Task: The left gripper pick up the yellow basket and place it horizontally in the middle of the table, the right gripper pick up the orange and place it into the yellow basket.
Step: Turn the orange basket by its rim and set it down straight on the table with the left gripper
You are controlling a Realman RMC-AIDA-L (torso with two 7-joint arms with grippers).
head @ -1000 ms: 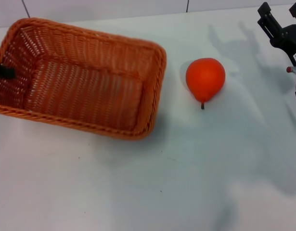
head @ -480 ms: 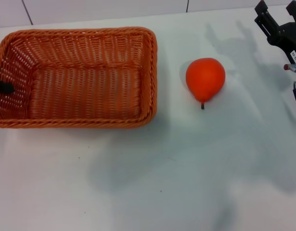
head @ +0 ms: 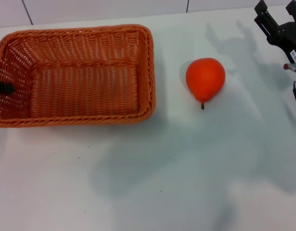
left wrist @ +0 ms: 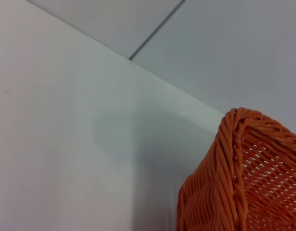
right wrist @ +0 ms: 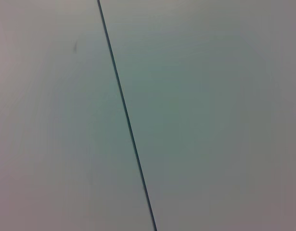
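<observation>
White table (head: 186,183), left gripper (head: 2,87) seemingly gripping yellow basket (head: 85,82)

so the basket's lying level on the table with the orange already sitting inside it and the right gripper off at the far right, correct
Not quite. The orange is not inside the yellow basket; it sits on the table, to the basket's right and apart from it, as the head view shows. The basket does lie level, and the right gripper is at the far right.

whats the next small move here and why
Probably the left gripper should let go of the yellow basket and back away. The basket already lies lengthwise on the table, with the black tip at its left end wall. The orange sits apart on the table, and the right gripper waits at the far right.
</observation>
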